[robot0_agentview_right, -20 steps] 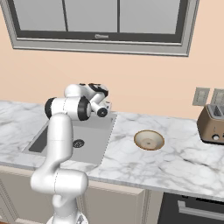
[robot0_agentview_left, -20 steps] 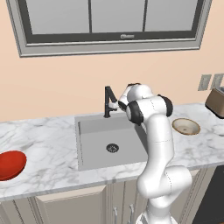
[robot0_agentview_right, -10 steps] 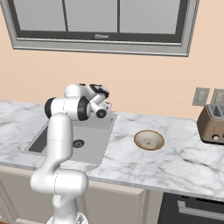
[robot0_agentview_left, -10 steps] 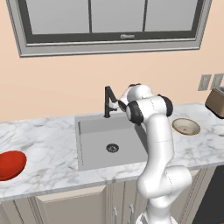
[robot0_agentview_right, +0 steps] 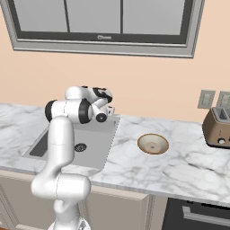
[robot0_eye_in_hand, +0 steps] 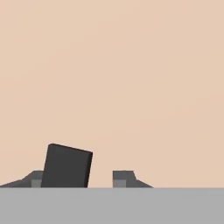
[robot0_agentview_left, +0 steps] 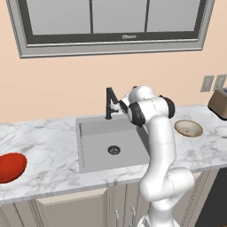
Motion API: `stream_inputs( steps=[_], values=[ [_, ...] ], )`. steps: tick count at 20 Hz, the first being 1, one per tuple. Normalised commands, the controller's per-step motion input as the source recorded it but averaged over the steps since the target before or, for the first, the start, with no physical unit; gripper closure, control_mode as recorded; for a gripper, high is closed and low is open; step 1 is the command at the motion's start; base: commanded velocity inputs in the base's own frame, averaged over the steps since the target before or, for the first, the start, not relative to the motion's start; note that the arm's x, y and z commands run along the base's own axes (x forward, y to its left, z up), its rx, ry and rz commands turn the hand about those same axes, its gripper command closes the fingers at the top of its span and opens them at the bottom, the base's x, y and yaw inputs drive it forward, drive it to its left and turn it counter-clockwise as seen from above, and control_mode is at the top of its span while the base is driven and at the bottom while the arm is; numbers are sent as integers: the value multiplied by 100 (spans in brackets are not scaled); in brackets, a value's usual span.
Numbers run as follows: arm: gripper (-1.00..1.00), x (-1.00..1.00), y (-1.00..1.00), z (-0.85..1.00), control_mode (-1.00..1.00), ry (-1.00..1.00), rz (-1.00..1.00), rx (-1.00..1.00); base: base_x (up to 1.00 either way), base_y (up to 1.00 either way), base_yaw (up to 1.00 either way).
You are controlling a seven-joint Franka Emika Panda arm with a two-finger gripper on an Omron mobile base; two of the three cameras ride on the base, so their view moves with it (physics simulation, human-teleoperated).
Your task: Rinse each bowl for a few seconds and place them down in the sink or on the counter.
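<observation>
The glossy red bowl (robot0_agentview_left: 11,167) lies on the white marble counter (robot0_agentview_left: 44,146) at the far left. The beige bowl (robot0_agentview_left: 188,128) (robot0_agentview_right: 152,143) sits upright on the counter right of the grey sink (robot0_agentview_left: 95,128) (robot0_agentview_right: 96,137). My gripper (robot0_agentview_left: 119,106) (robot0_agentview_right: 110,110) (robot0_eye_in_hand: 81,177) is at the back of the sink, level with the slim black faucet (robot0_agentview_left: 108,102), pointing at the wall. In the hand view a black part of the faucet (robot0_eye_in_hand: 68,166) stands between the fingertips, close to the left one, with a gap to the right one. The jaws are open, and both bowls are far from them.
A brown toaster (robot0_agentview_left: 219,103) (robot0_agentview_right: 218,128) stands at the counter's far right, below wall outlets (robot0_agentview_right: 206,99). A wide window (robot0_agentview_left: 111,22) sits above the sink. A metal drain (robot0_agentview_left: 114,150) marks the basin floor. Beige cabinets run below the counter.
</observation>
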Motion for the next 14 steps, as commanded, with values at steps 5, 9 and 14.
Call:
stream_inputs(
  steps=[5,9,14],
  values=[
    [100,1,-39,-32,-100,9,-9,2,0,0,0],
    [100,0,-36,-35,-100,10,-8,2,0,0,0],
    [100,0,-36,-33,-100,9,-8,2,0,0,0]
  ],
)
